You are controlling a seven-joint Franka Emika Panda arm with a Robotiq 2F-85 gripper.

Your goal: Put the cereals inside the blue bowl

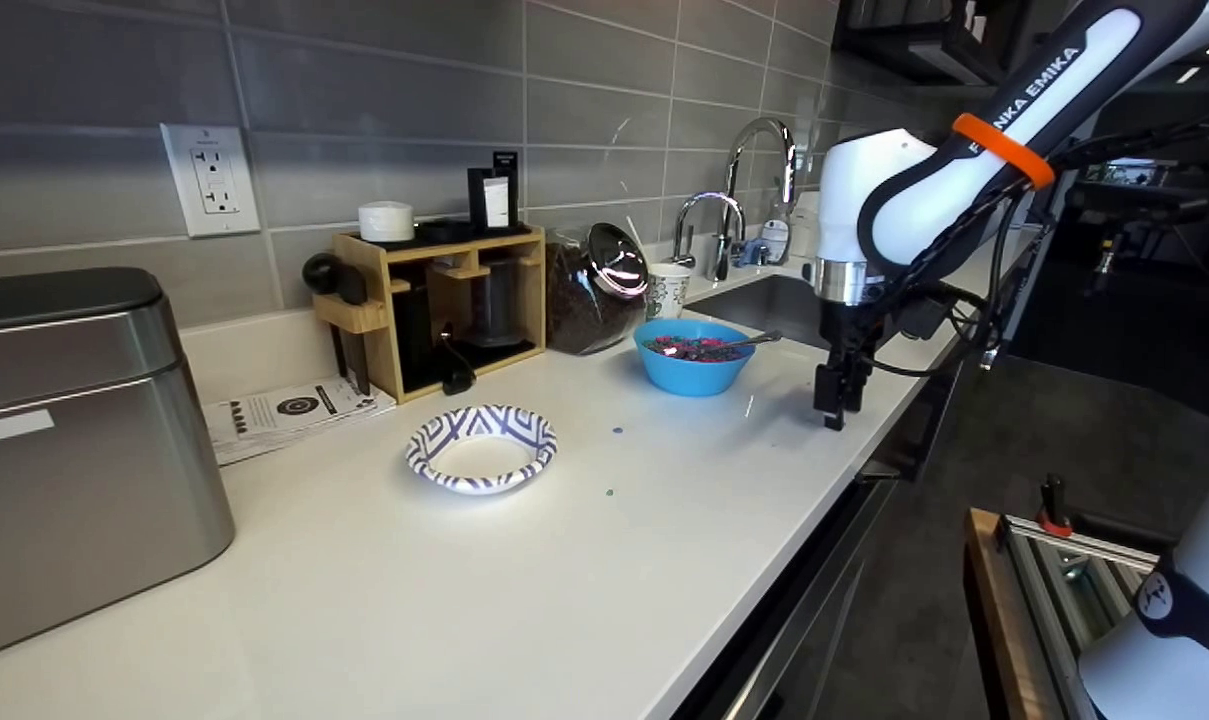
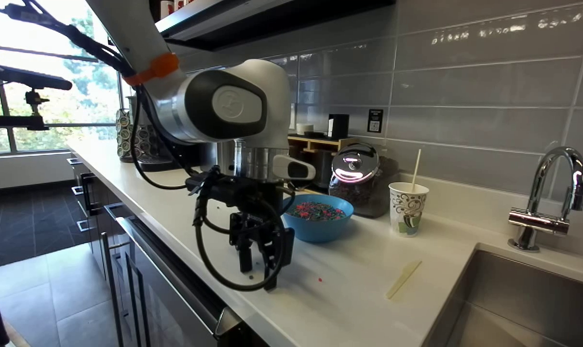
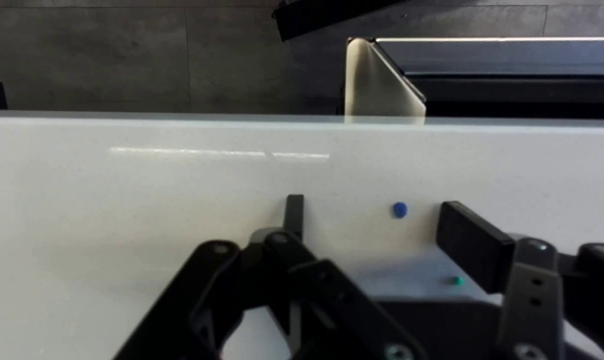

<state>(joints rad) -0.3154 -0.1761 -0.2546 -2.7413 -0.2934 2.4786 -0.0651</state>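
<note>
The glossy blue bowl (image 1: 689, 377) stands on the counter, holding many small red and dark pieces, with a spoon in it. It also shows behind my gripper in an exterior view (image 2: 320, 230). Loose cereal pieces lie on the counter: a blue piece (image 3: 400, 210) and a green piece (image 3: 458, 281) in the wrist view, and a red piece (image 2: 320, 280) in an exterior view. My gripper (image 3: 372, 204) is open and points down, low over the counter near its front edge. The blue piece lies between the fingers as seen from the wrist; nothing is held. The gripper also shows in both exterior views (image 1: 836, 412) (image 2: 258, 277).
A shallow patterned dish (image 1: 481, 481) stands farther along the counter. A glass jar (image 1: 594, 290), a paper cup (image 2: 407, 212) and a wooden organizer (image 1: 464, 310) are near the wall. A flat stick (image 2: 404, 279) lies by the sink (image 2: 513, 284). A steel bin (image 1: 94, 470) stands at the counter's end.
</note>
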